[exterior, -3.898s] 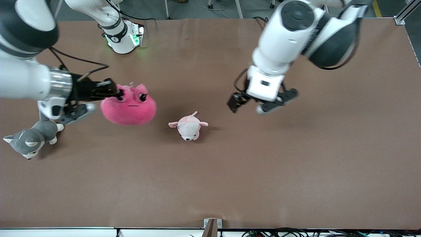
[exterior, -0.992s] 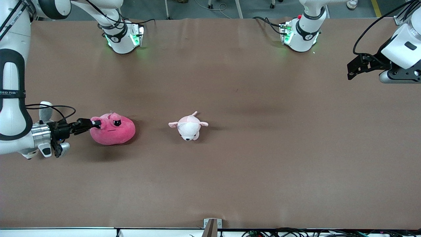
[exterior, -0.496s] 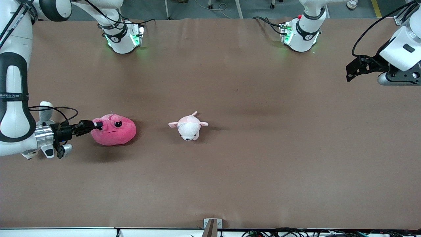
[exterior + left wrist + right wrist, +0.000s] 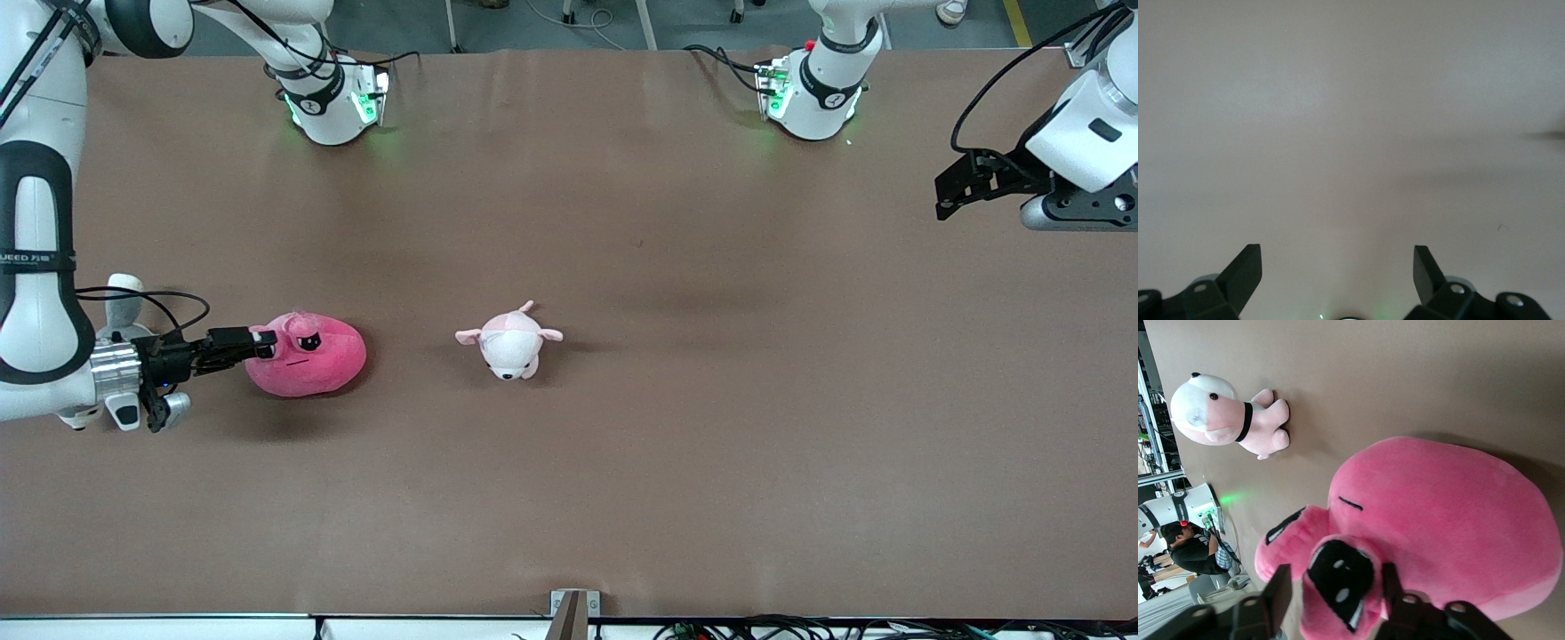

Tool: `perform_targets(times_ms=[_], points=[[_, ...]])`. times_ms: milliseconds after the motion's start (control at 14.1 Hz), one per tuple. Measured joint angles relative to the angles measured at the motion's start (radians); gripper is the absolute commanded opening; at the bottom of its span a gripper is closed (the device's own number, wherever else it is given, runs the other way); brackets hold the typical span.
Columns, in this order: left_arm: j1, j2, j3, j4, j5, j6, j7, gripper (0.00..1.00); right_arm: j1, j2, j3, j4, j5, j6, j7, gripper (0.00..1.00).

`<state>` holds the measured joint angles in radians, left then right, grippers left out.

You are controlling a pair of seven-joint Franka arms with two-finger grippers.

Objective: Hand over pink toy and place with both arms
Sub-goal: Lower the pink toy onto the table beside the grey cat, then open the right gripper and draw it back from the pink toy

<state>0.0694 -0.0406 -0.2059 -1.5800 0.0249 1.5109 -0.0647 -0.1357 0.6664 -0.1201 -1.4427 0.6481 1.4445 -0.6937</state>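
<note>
A brown table [image 4: 622,489] fills the front view, with the two arm bases along its 12 o'clock edge, the right arm's base [image 4: 329,98] and the left arm's base [image 4: 813,89] both lit green.

The pink toy [image 4: 311,360] lies on the table at about 9 o'clock from the centre, toward the right arm's end, with its frowning face up. The right gripper [image 4: 258,342] is low at the toy's 9 o'clock side, reaching in sideways. In the right wrist view its fingers [image 4: 1281,587] are parted and straddle the toy's dark-eyed flap. A thin gap shows beside one finger, so the flap sits between them without being pinched. The toy's body [image 4: 1451,533] rests on the table.

A pale pink-and-white plush dog [image 4: 508,342] lies near the table's centre, at 3 o'clock from the pink toy and apart from it. A grey-and-white plush [image 4: 123,298] peeks out from under the right arm, mostly hidden.

The left gripper [image 4: 951,191] waits in the air over the table's 2 o'clock corner, at the left arm's end. Its fingers [image 4: 1245,267] are spread wide over bare table and hold nothing.
</note>
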Motion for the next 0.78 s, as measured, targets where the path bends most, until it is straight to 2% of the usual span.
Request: perform_targets(times_ms=[283, 780], points=[[0.000, 0.001, 0.000, 0.000, -0.003, 0.000, 0.000, 1.00, -0.010, 0.000, -0.001, 0.017, 0.000, 0.000, 0.014, 1.00], [0.000, 0.001, 0.000, 0.000, -0.033, 0.000, 0.000, 1.00, -0.011, -0.016, -0.006, 0.166, -0.025, -0.105, 0.197, 1.00]])
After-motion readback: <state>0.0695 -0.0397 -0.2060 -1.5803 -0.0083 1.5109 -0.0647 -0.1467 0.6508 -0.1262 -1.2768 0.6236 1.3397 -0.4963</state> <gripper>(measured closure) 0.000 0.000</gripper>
